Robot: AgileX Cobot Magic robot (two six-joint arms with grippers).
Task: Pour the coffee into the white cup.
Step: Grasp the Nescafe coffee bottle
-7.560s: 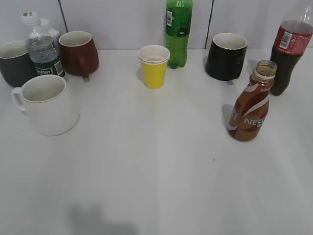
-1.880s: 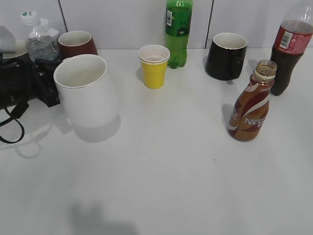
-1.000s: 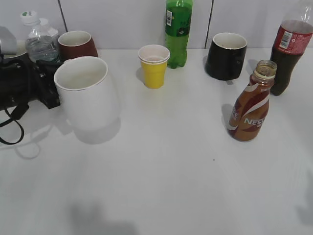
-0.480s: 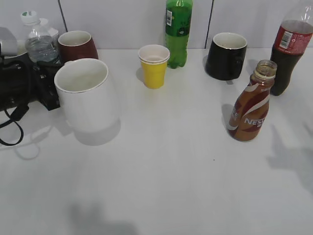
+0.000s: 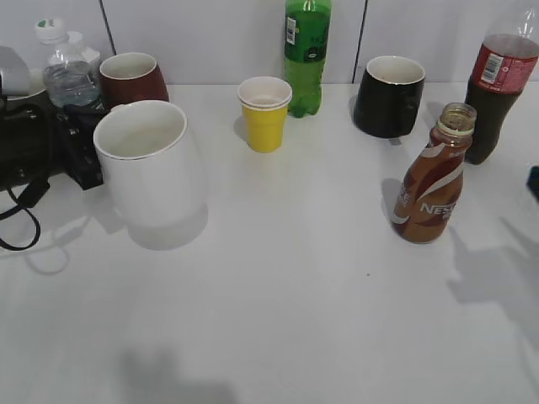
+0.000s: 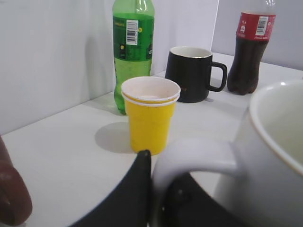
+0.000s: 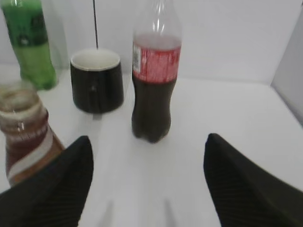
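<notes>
Bare lab-style test bench: plain white table point(image 5: 278, 320), blank white wall panels point(image 5: 210, 34).

Our left arm point(image 5: 38, 147) is black and blocky, trailing a looped black cable point(image 5: 21, 215); our right gripper's fingers point(image 7: 52, 189) look dark, perhaps ribbed.

Bright, even indoor light; we get two sharp views and one soft one.

In the exterior view we see soft shadows on the white table point(image 5: 278, 311): one under the white cup point(image 5: 152, 164), a short one left of the coffee bottle point(image 5: 431, 177), broad grey patches at the right edge and bottom left. In the left wrist view the yellow paper cup point(image 6: 150, 113) is crisp with a shadow to its left, while the white cup's handle point(image 6: 199, 158) up close is blurred. The right wrist view is hazy throughout, washed out, with a faint sheen on the cola bottle point(image 7: 155, 80).
</notes>
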